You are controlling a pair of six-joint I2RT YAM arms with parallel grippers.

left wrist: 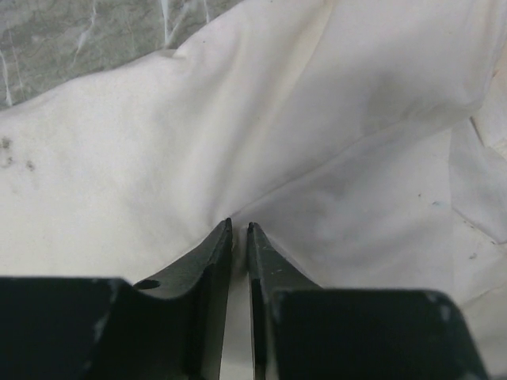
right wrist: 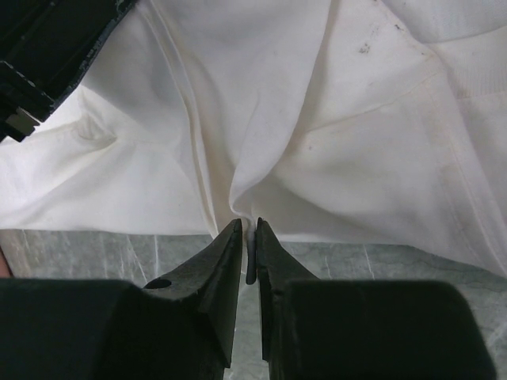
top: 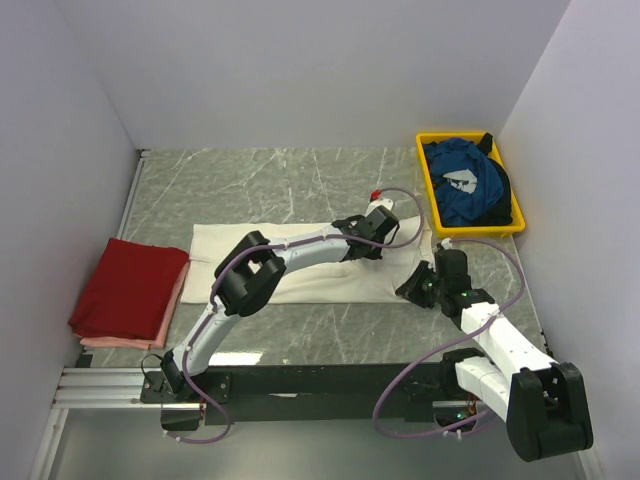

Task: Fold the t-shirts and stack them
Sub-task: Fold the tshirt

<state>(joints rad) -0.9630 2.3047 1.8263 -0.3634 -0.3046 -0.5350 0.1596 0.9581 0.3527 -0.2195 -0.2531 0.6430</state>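
Partway: red t-shirt (top: 130, 288) folded, well left of both claws. Left gripper (left wrist: 239, 228) and right gripper (right wrist: 247, 226) each pinch the cream t-shirt (top: 300, 262) spread beneath them. Blue t-shirt (top: 462, 180) waits untouched in the yellow tray (top: 432, 196) beyond.

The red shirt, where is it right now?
In the top view, the red shirt lies folded at the table's left side, left of the white shirt.

Cream tee (top: 300, 262), red tee (top: 130, 285), blue tee (top: 462, 180).
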